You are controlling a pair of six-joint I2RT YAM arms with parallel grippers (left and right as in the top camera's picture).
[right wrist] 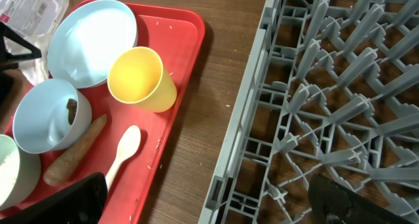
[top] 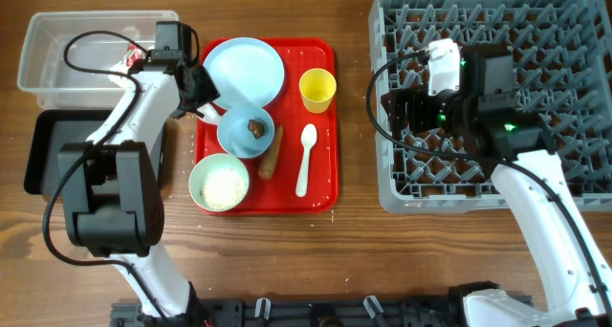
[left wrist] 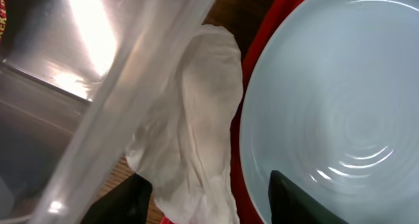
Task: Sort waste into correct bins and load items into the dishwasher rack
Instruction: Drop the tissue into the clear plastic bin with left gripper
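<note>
My left gripper is open, its fingers on either side of the crumpled white tissue, which lies between the clear tub and the pale blue plate. On the red tray are the plate, the blue bowl with a brown lump, the green bowl of rice, the yellow cup, the white spoon and the orange-brown stick. The snack wrapper lies in the clear tub. My right gripper is open and empty over the left edge of the grey rack.
The black tray sits in front of the clear tub at the left. Bare wooden table separates the red tray from the rack. Rice grains are scattered on the red tray's surface.
</note>
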